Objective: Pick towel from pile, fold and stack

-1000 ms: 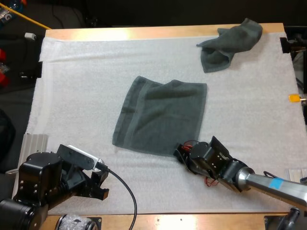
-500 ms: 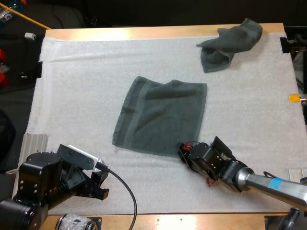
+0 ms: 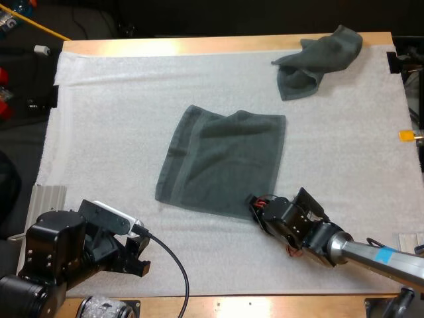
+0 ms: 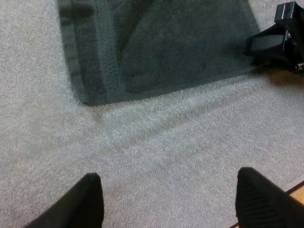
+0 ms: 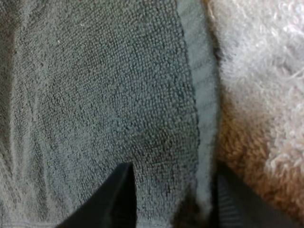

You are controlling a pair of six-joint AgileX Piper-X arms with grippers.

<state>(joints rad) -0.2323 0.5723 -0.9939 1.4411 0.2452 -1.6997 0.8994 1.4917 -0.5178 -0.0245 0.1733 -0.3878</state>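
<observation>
Right wrist view shows your right gripper [image 5: 175, 192], jaws parted, astride the hem of the spread towel [image 5: 95, 95]: pinch it next to fold; your left gripper [image 4: 168, 192] hangs released

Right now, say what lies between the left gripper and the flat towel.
Bare white mat, by the left wrist view, from left gripper to flat towel.

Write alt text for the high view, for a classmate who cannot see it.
A flat towel, dark grey-green, lies centred on the white mat, the right claw at its near right corner. A crumpled towel sits at the mat's far right corner; the left claw hangs over bare mat at the near left.
</observation>
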